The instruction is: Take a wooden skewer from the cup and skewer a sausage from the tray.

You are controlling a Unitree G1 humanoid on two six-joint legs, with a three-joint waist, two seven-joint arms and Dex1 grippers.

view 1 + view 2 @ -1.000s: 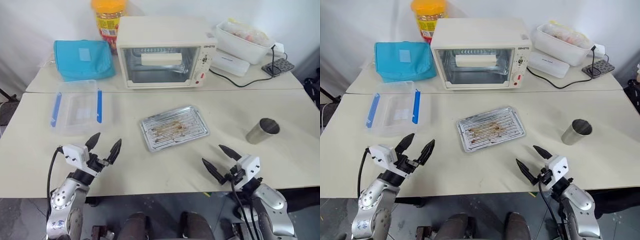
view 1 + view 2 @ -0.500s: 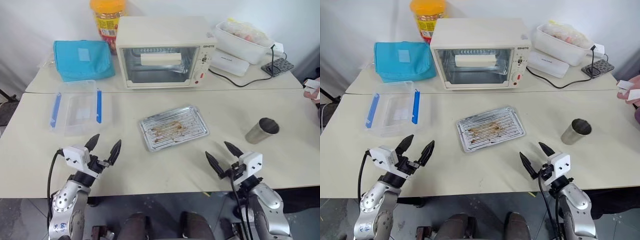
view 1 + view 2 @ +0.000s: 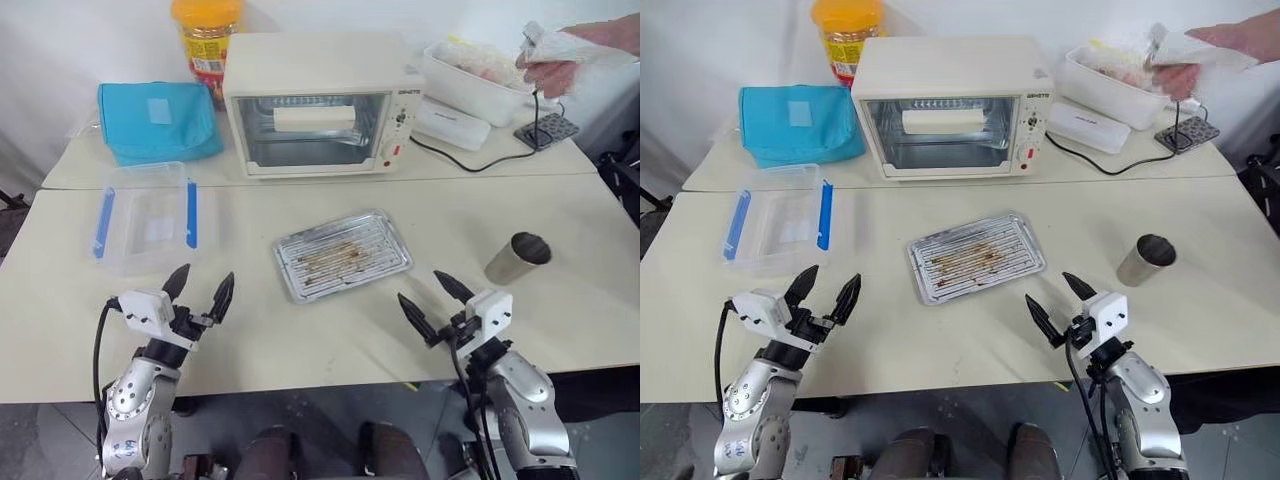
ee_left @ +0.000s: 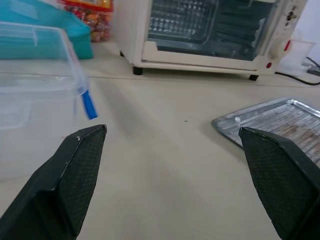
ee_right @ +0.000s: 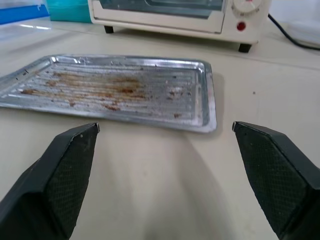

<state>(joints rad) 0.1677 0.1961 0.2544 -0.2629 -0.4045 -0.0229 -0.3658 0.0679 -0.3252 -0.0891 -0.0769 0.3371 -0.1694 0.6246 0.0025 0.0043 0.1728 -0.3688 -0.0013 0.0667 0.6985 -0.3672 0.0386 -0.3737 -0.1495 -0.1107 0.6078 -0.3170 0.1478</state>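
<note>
We saw the tray (image 3: 343,255) lying flat near the middle of the front desk (image 3: 560,330), its ribbed bottom streaked with brown stains and holding no sausage that we could make out. The cup (image 3: 516,259) stood upright to the right of the tray, well apart from it, with bare desk between the two. We could not tell whether skewers were inside it.

Our left gripper (image 3: 198,291) hung over the near-left edge of the desk, its fingers spread wide and grasping nothing. Just beyond it sat a clear plastic box (image 3: 146,215) with blue clips, near the left edge. Our right gripper (image 3: 427,302) hovered over the near edge on the right, jaws likewise released and empty, with the tray's near rim ahead of it and the cup off to its right.

The stretch of desk between the two grippers and in front of the tray lay bare, giving open room.

On the rear desk stood a toaster oven (image 3: 317,103) close to its front edge, a blue pouch (image 3: 154,119) and an orange-lidded jar (image 3: 205,40) to its left, and a white container (image 3: 470,80) to its right, over which a person's hand (image 3: 562,62) held something white.
</note>
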